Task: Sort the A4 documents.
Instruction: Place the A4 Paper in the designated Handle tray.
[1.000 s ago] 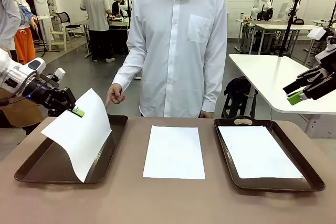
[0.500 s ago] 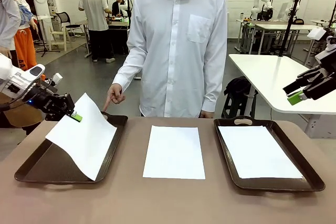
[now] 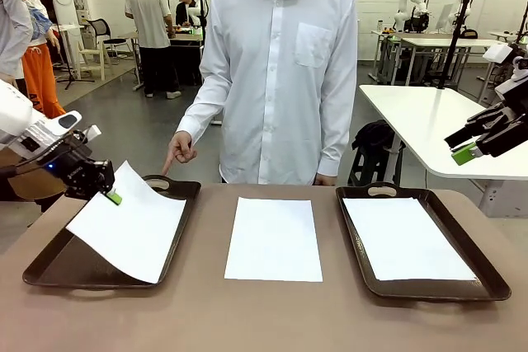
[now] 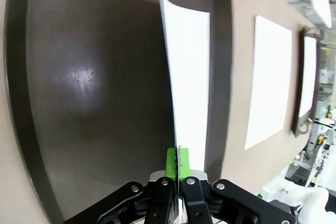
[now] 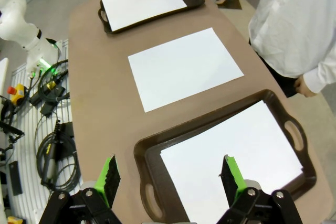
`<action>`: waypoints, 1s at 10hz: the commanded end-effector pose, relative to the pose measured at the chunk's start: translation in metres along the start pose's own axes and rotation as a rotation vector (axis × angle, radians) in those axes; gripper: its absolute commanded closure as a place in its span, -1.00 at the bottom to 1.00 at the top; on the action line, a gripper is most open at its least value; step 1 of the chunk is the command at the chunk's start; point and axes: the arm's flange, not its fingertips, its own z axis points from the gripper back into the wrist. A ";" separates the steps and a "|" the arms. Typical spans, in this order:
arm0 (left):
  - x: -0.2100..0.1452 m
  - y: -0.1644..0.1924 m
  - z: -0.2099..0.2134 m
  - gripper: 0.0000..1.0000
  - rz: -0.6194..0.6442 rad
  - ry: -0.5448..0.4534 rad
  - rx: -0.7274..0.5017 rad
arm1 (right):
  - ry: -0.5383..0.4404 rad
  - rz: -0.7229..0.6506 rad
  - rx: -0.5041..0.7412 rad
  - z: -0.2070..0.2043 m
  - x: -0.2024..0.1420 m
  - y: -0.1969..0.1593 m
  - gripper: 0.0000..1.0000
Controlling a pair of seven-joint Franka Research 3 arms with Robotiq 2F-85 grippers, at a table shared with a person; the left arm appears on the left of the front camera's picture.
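An A4 sheet [image 3: 128, 224] is gripped at its outer long edge by the closed left gripper [image 3: 111, 197]. It slopes inward over the left tray [image 3: 49, 274], long axis along the tray. The right gripper [image 3: 466, 152] is held open, well apart.

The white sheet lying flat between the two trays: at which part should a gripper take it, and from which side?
Probably the near short edge of the middle sheet, coming down from the robot's side. It lies flat on the bare table, with no edge raised, so only a thin pinch there seems possible.
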 end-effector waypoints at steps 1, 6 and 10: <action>0.008 -0.008 -0.009 0.98 0.007 0.049 0.060 | 0.007 0.003 -0.003 -0.001 0.001 0.000 -1.00; 0.018 0.007 -0.035 0.98 0.047 0.061 0.222 | 0.007 0.003 -0.003 -0.001 0.001 0.000 -1.00; 0.016 0.019 -0.033 0.98 0.068 -0.026 0.271 | 0.007 0.003 -0.003 -0.001 0.001 0.000 -1.00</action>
